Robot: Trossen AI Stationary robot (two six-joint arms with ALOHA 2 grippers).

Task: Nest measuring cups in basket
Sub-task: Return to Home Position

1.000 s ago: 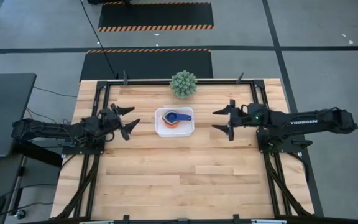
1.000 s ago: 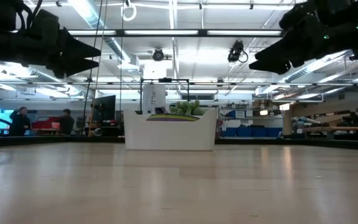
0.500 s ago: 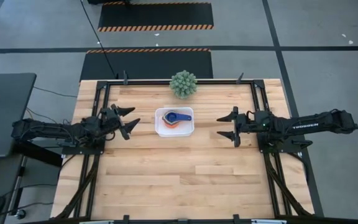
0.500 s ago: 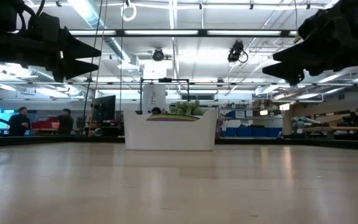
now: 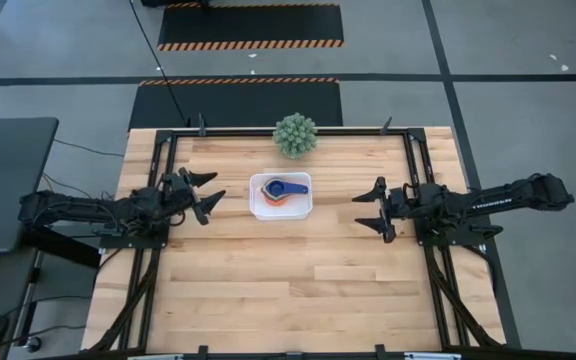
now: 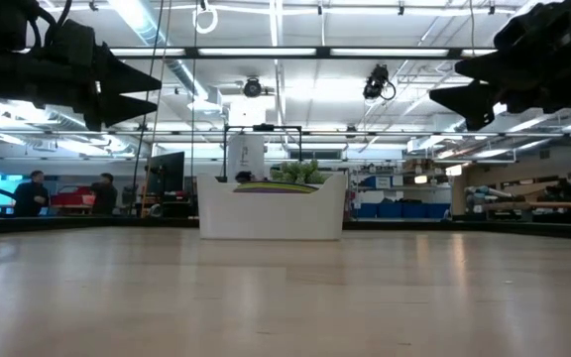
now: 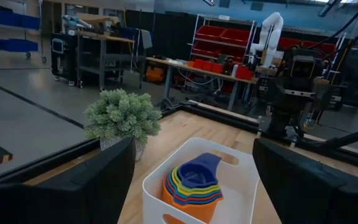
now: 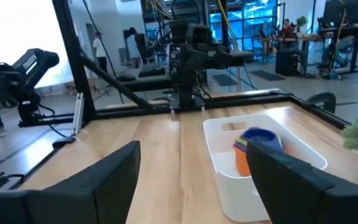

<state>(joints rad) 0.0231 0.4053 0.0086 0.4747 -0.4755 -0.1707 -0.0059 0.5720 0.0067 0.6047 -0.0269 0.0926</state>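
My left end effector [image 5: 208, 191]: fingers spread wide, holding nothing; it hangs above the desk [image 5: 288, 290] on the left side of the basket [image 5: 255, 197].
My right end effector [image 5: 358, 211]: also spread and empty, on the right side of the basket and well apart from it.
Place of the measuring cups [image 5: 286, 190]: all inside the basket, in one nested stack.
Handling, as I judge: light, stiff plastic with smooth walls, so probably slippery. A pull on the top cup alone may take the stack apart.
Where to hold: across the wall of the outer orange cup, or on the gathered handles.
Look: dark blue cup on top, orange outside, thin yellow and green rims between.
Basket: white, shallow, with rounded corners, near the spiky green plant [image 5: 295, 134].
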